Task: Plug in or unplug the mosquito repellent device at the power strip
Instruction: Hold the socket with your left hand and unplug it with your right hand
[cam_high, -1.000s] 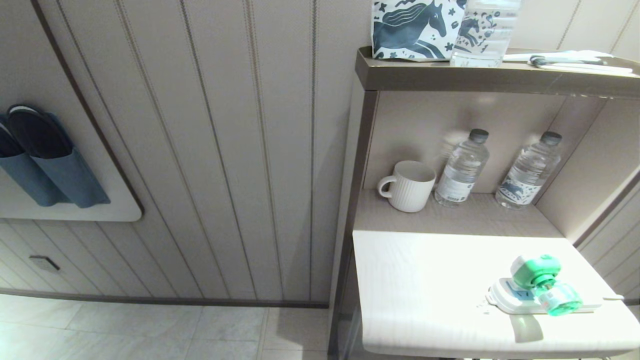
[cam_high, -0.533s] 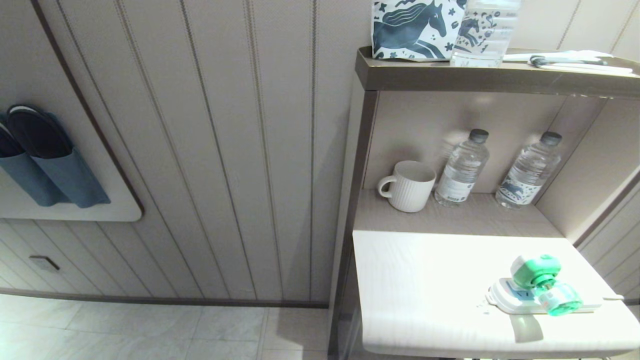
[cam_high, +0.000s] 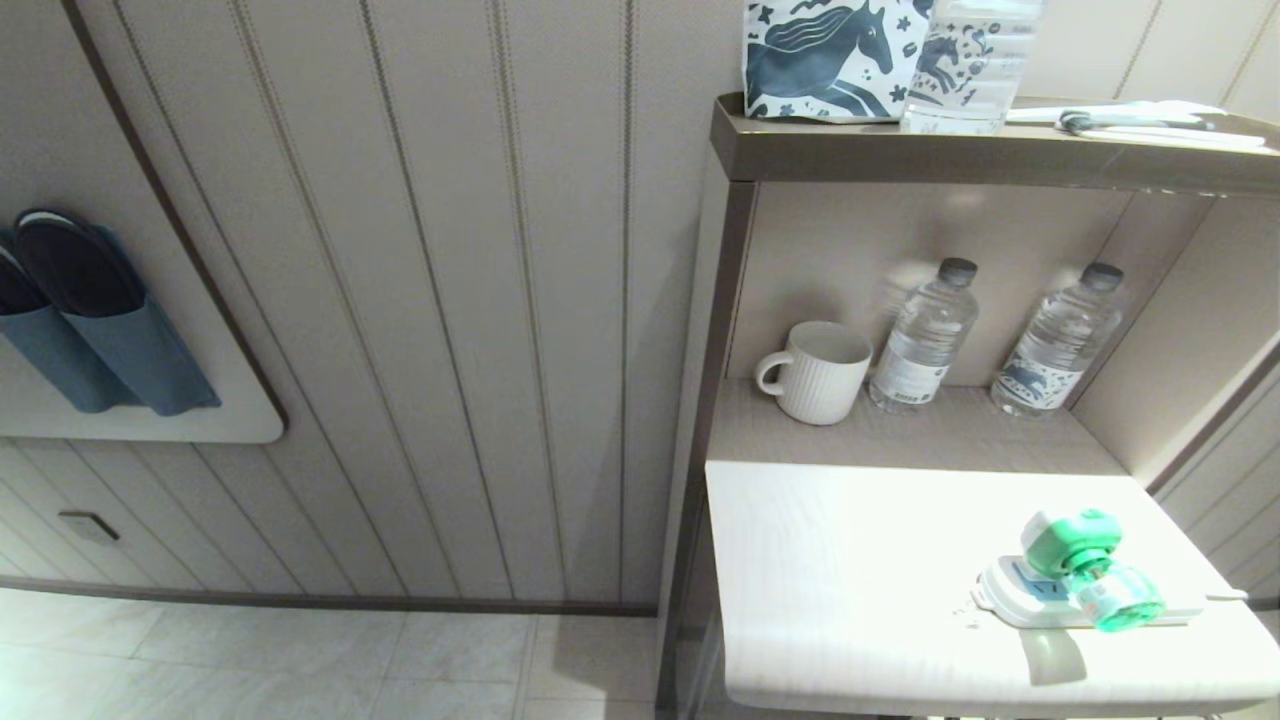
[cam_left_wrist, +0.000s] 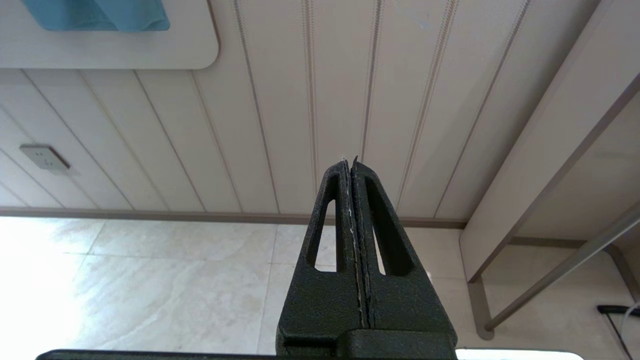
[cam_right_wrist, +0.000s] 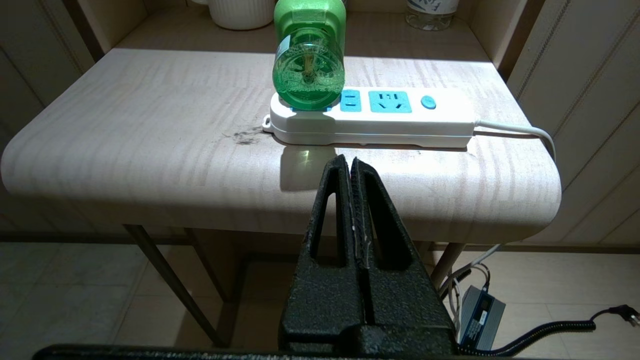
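Your right hand (cam_right_wrist: 351, 167) hangs closed and empty just off the worktop's (cam_right_wrist: 150, 130) near edge; the left hand (cam_left_wrist: 351, 167), closed too, is parked over the floor. Beyond, the device (cam_right_wrist: 309, 65) sits plugged into the strip's (cam_right_wrist: 372, 117) left socket. Unplugging looks not yet begun: open, reach, grip the head.

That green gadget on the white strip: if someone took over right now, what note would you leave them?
Left gripper: shut, empty, facing the wall and floor, away from the table.
Right gripper: shut, empty, short of the table edge, aimed at the strip.
The mosquito repellent device sits plugged into the power strip's end socket, far from the cord.
Done: nothing visible. Left: open the jaws, grasp the device, pull it out.
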